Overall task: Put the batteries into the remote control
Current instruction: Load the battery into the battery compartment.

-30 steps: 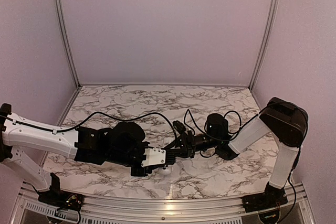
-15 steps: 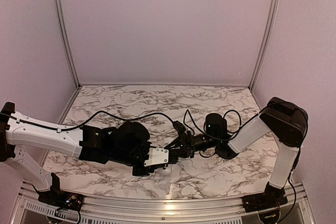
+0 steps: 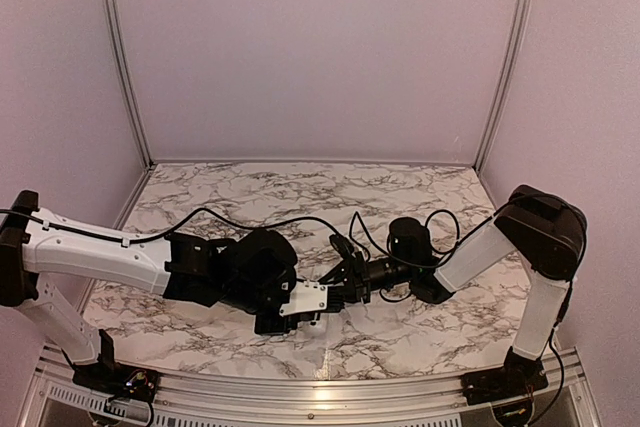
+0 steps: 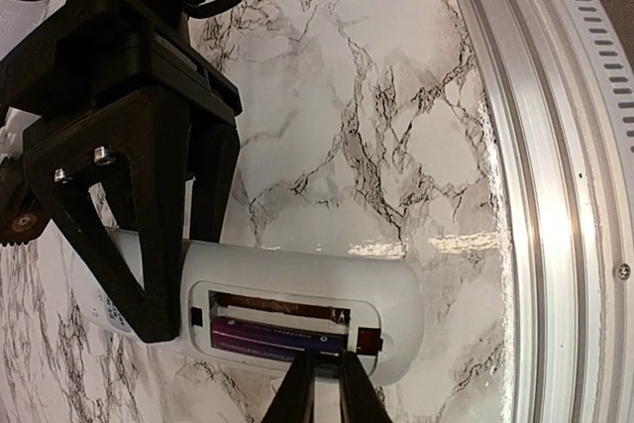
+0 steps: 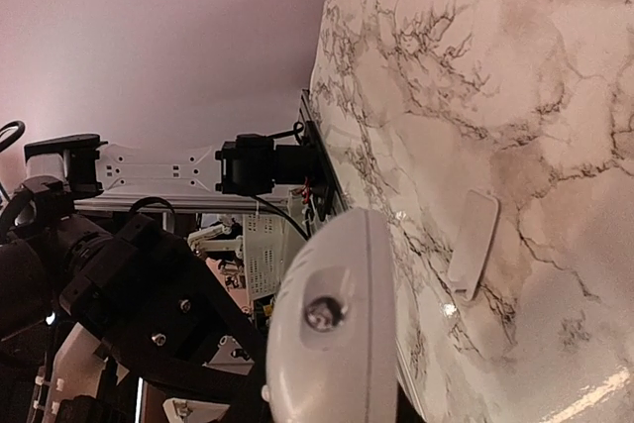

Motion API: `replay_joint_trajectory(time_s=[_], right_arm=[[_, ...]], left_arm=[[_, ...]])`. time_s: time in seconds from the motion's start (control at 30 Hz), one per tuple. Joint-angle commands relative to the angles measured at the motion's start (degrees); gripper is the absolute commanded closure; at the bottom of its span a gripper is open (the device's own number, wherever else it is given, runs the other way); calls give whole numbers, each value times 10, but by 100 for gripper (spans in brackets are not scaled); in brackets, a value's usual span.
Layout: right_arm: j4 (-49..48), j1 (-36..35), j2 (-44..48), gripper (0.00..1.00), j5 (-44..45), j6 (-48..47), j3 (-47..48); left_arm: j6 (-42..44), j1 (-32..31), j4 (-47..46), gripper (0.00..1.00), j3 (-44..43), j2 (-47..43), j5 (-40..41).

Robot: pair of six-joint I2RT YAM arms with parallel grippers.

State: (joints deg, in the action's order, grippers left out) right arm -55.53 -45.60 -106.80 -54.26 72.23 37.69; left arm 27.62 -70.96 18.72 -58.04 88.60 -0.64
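Right claw (image 4: 183,274) is clamped on one end of the remote control (image 4: 391,289), back facing up, near the middle of the worktop's (image 3: 420,197) front edge. Left claw (image 4: 327,383), fingers almost together, touches the dark battery (image 4: 267,336) in the open compartment. A white cover (image 5: 474,243) lies nearby.

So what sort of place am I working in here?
Probably an enclosed robot test cell in a lab: a marble-patterned tabletop, plain lilac wall panels set in bare aluminium frame posts, and nothing domestic in view.
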Motion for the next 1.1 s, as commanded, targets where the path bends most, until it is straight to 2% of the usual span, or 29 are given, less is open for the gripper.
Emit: replay_joint_trajectory(time_s=[0.0, 0.27, 0.77, 1.07], right_arm=[[-27, -10, 38, 100, -31, 3, 30], [-19, -11, 44, 100, -32, -2, 32], [10, -11, 53, 100, -31, -22, 37], [61, -11, 54, 100, -18, -66, 43]], left_arm=[[-6, 11, 63, 90, -14, 34, 18], [-12, 15, 93, 90, -32, 60, 31], [-8, 20, 142, 82, -54, 68, 39], [-23, 23, 76, 65, -23, -32, 61]])
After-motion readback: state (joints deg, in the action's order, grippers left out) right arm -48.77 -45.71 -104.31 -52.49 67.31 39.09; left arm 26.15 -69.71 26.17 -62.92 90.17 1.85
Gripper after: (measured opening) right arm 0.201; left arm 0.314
